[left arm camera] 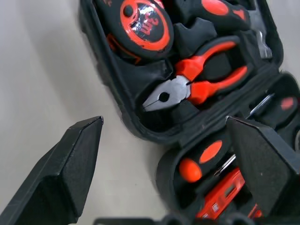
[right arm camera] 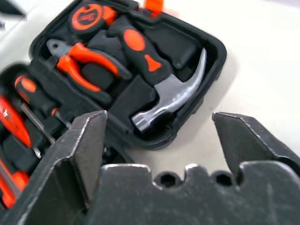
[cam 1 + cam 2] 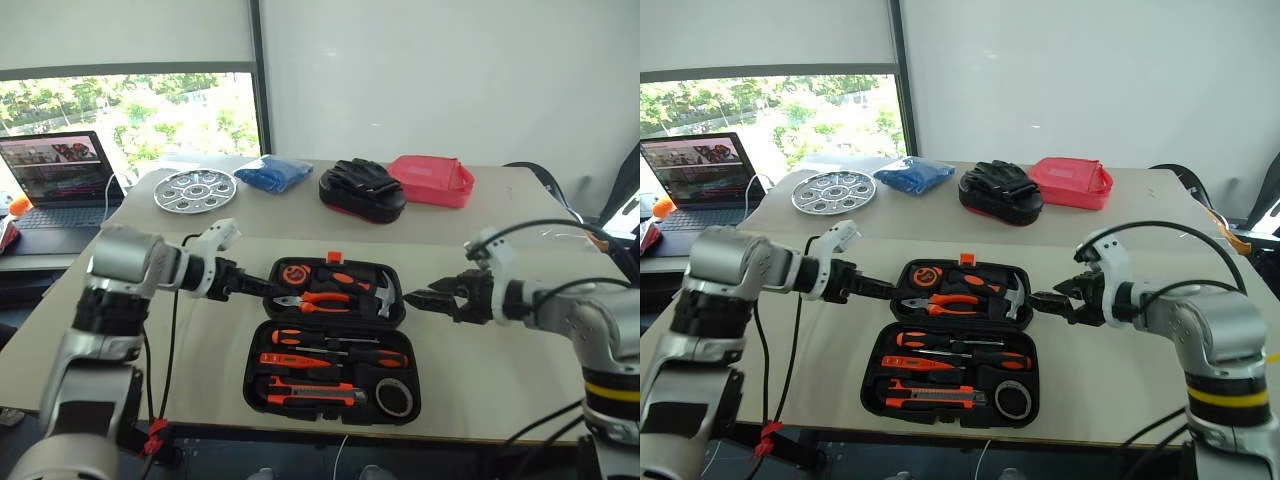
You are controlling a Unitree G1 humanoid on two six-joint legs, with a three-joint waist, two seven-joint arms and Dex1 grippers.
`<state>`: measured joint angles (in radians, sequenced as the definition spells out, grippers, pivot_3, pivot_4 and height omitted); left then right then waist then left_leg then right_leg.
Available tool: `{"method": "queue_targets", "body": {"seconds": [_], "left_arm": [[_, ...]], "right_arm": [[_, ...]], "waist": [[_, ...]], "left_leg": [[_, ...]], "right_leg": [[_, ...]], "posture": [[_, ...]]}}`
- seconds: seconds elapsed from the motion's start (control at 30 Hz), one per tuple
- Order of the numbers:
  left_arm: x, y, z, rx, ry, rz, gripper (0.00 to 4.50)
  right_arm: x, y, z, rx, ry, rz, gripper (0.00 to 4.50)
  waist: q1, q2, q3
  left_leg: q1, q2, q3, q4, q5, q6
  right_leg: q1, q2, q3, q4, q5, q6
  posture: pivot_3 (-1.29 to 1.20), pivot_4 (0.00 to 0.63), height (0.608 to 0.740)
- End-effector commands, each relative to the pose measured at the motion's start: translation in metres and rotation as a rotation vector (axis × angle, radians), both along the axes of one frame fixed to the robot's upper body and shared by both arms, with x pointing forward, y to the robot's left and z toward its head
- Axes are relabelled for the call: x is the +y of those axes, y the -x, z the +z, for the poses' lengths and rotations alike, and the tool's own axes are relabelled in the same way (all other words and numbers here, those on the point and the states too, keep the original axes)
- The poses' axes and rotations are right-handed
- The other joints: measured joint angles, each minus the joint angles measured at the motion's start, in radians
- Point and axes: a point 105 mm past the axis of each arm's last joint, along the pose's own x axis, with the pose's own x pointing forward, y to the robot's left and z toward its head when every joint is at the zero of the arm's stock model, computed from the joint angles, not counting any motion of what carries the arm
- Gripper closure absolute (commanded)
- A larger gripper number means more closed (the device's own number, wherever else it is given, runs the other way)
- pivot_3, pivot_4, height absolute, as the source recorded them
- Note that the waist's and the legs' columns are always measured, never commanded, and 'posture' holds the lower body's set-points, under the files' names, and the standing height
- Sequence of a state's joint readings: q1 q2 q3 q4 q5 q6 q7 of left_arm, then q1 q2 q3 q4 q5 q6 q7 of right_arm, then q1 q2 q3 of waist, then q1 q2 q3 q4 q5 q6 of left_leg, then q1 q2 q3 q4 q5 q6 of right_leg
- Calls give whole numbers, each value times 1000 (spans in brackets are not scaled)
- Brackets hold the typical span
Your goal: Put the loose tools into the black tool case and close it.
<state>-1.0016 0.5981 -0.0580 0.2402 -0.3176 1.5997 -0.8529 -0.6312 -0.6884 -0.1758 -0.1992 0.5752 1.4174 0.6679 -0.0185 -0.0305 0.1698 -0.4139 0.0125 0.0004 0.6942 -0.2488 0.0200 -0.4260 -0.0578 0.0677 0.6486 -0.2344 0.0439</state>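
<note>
Far left, an open laptop sits on a separate desk by the window. On the far part of the counter stand, from left to right, a round silver tray, a blue bundle, a black bundle with a red underside and a red pouch.

The left hand hangs just left of the case's far half, its two fingers spread wide and holding nothing. In the left wrist view its fingertips frame the case's left edge near the hinge.

The case lies open and flat at the near middle of the counter, its orange latch on the far edge. The far half holds a tape measure, pliers and a hammer. The near half holds two screwdrivers, a slim orange tester pen and a knife, with the tape roll at its near right corner. All of them lie in their recesses; no tool lies loose on the counter beside the case.

The right hand hangs just right of the case's far half, fingers likewise spread and empty. In the right wrist view its fingertips stand apart over the hammer corner of the case, not touching it.
</note>
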Motion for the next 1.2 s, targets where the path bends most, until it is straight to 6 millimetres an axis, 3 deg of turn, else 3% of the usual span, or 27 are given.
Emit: {"method": "queue_targets", "body": {"seconds": [0.03,0.3,0.4,0.5,0.53,0.93,1.2], "left_arm": [[8,-11,-6,31,-68,109,0],[11,-25,-13,-23,-131,126,0],[9,-29,-11,-43,-110,119,768],[6,-28,-12,-23,-99,109,1908],[4,-27,-13,-12,-92,105,2189],[1,-21,-17,26,-112,91,2189],[1,-15,-25,63,-111,99,2189]], "right_arm": [[-4,-14,0,56,-26,-82,291],[-5,-31,-8,102,-55,-158,291],[-5,-32,-8,102,-67,-164,996],[-5,-31,-9,100,-65,-164,2025],[-4,-31,-9,98,-66,-164,2043],[4,-30,-4,86,-85,-133,2043],[11,-21,-15,117,-66,-100,2043]], "waist": [[-3,0,0],[1,0,0],[2,0,0],[2,0,0],[2,0,0],[-1,0,0],[-4,0,0]], "left_leg": [[0,0,0,0,0,0],[-1,-1,-1,-1,0,-1],[-1,-1,-1,-1,0,-1],[-1,-1,-1,-1,1,-1],[-1,-1,-1,-1,1,-1],[-1,-1,-1,-1,1,-2],[-1,-1,-2,-2,1,-2]], "right_leg": [[0,0,0,0,0,0],[-2,-2,1,1,1,-1],[-2,-2,1,0,1,0],[-2,-2,1,0,1,0],[-2,-2,1,1,1,0],[-2,-2,1,1,1,0],[-2,-2,1,0,1,0]], "posture": [[0,150,740],[0,150,740],[0,150,740],[0,150,740],[0,150,740],[0,150,740],[0,150,740]]}}
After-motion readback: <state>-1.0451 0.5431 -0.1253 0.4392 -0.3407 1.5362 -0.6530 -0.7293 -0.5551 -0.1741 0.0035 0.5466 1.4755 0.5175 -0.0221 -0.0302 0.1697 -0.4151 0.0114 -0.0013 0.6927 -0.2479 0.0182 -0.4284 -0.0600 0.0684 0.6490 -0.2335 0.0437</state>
